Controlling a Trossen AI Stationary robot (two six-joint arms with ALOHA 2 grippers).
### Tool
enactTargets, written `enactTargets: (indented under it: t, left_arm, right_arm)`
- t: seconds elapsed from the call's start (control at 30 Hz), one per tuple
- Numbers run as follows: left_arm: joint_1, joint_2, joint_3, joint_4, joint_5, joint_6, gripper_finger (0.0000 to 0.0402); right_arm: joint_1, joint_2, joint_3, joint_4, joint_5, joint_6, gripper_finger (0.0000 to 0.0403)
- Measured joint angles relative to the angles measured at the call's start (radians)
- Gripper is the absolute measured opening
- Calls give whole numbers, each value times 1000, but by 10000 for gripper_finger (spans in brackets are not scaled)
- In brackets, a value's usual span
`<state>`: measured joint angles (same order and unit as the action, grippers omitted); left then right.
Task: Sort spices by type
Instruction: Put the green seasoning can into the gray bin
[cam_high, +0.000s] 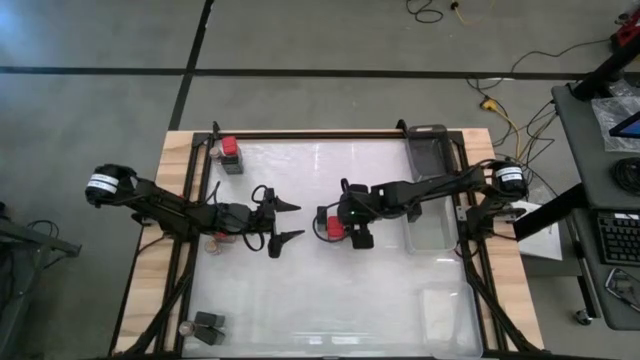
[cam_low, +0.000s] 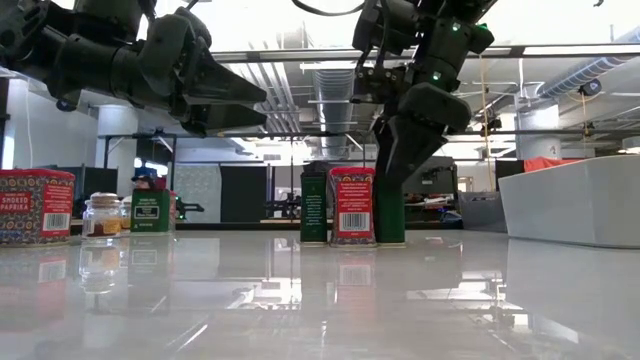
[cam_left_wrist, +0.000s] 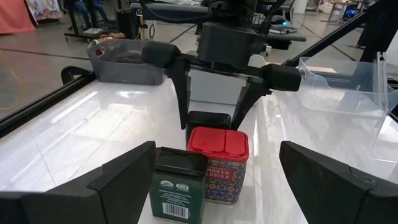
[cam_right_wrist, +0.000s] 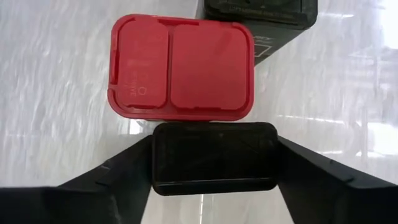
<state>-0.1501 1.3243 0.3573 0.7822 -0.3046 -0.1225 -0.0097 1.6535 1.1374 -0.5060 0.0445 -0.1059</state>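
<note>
Right wrist view: the right gripper (cam_right_wrist: 214, 163) clamps a black-lidded tin (cam_right_wrist: 214, 157) mid-table, touching the red-lidded paprika tin (cam_right_wrist: 180, 65). Facing them, the left gripper (cam_high: 283, 222) hovers wide open.

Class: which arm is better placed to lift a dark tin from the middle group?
The right: its gripper sits over a dark tin, fingers against its sides. The left gripper hangs open off to one side, holding nothing.
</note>
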Motion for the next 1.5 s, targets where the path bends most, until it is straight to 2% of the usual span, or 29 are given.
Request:
enactTargets:
  t: [0.13, 0.4, 0.6, 0.83, 1.07, 1.27, 1.5]
  left_arm:
    - [0, 0, 0, 0, 0, -32, 327]
    - [0, 0, 0, -51, 1, -47, 327]
    - [0, -1, 2, -21, 1, -44, 327]
    - [0, -3, 14, -21, 0, -44, 327]
    - [0, -3, 14, -21, 1, -37, 327]
    - [0, -3, 14, -17, 1, 4, 327]
    - [0, -3, 14, 8, 0, 35, 327]
  right_arm:
    - [0, -8, -1, -7, 0, -6, 264]
    - [0, -125, -1, -120, 0, -27, 282]
    - [0, -327, -1, -273, 0, -27, 264]
    - [0, -597, -1, -490, 49, -22, 275]
    - [0, -766, -1, -722, 88, 99, 265]
    - [0, -870, -39, -801, 95, 166, 274]
    - [0, -904, -173, -825, 116, 106, 265]
